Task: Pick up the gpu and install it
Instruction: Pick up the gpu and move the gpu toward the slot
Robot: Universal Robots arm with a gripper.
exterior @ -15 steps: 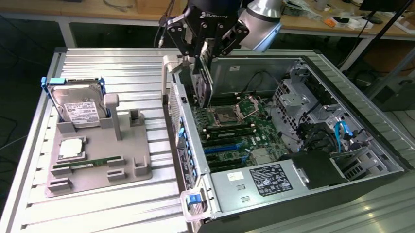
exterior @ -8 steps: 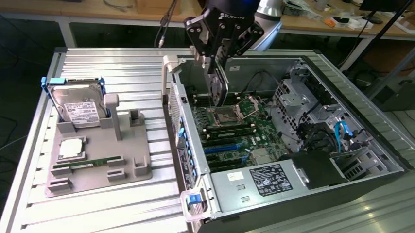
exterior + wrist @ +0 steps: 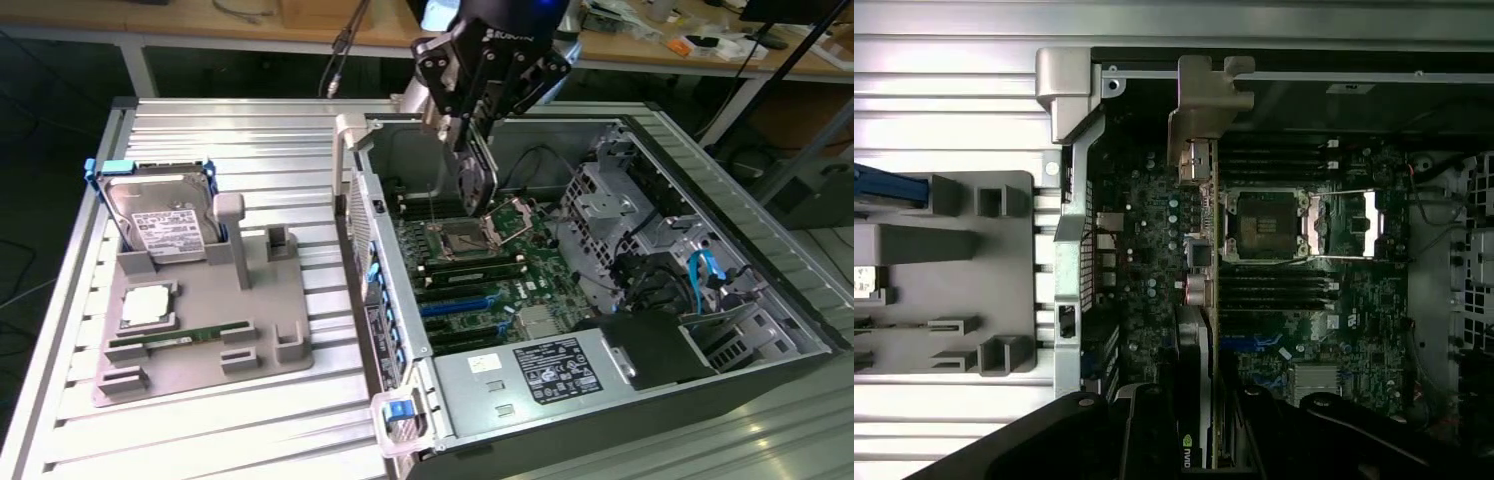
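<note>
My gripper (image 3: 470, 135) hangs over the open computer case (image 3: 387, 210) and is shut on the gpu (image 3: 477, 185), a thin dark card held on edge and pointing down toward the motherboard (image 3: 501, 270). In the wrist view the gpu (image 3: 1196, 260) appears edge-on between the black fingers (image 3: 1144, 430), with its silvery metal bracket (image 3: 1204, 100) at the far end. The card floats above the board next to the CPU socket (image 3: 1266, 222), clear of the slots. The blue expansion slots (image 3: 467, 300) lie lower on the board, nearer the power supply.
A grey holder (image 3: 200, 320) on the exterior view's left carries a silver hard drive (image 3: 160, 225), a processor (image 3: 147, 305) and a green memory stick (image 3: 180, 340). Inside the case are a power supply (image 3: 534, 370), drive cages (image 3: 614, 215) and cables (image 3: 701, 270).
</note>
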